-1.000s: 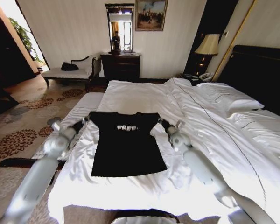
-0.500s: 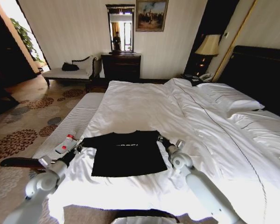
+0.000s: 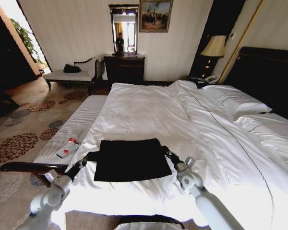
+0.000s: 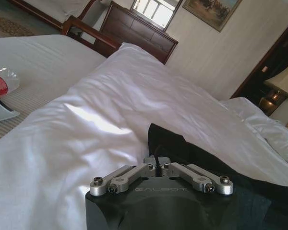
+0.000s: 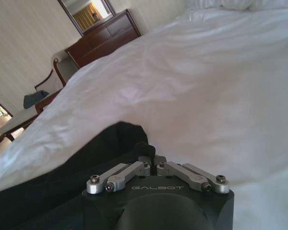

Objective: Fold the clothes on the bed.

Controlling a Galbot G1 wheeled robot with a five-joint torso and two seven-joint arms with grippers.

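T-shirt (image 3: 130, 159): black, lying on the white bed (image 3: 149, 110) near its foot edge, as a compact rectangle, wider than deep. No lettering is visible, so the top part reads as doubled over the lower part. Long axis runs left-right across the bed, between the two arms.

Left of the bed: pale striped worktop (image 3: 72, 129) carrying a small white-and-red bottle (image 3: 67, 147), with a flat grey-white item beside it.

Left claw (image 3: 88, 156): at the shirt's left edge, touching the fabric. In the left wrist view the left claw (image 4: 156, 158) has its linkage drawn in and dark cloth directly ahead. Fingertips are hidden in the fabric; judged closed, pinching the shirt edge.

Right claw (image 3: 166, 152): at the shirt's right edge, mirror position. In the right wrist view the right claw (image 5: 145, 149) shows the same drawn-in linkage with black cloth bunched at the tips; judged closed on that edge.

Key relation: the shirt lies directly between the claws, each at one short end, about level with each other and equally near. Any next fold would turn on that left-right axis.

No containers in view.
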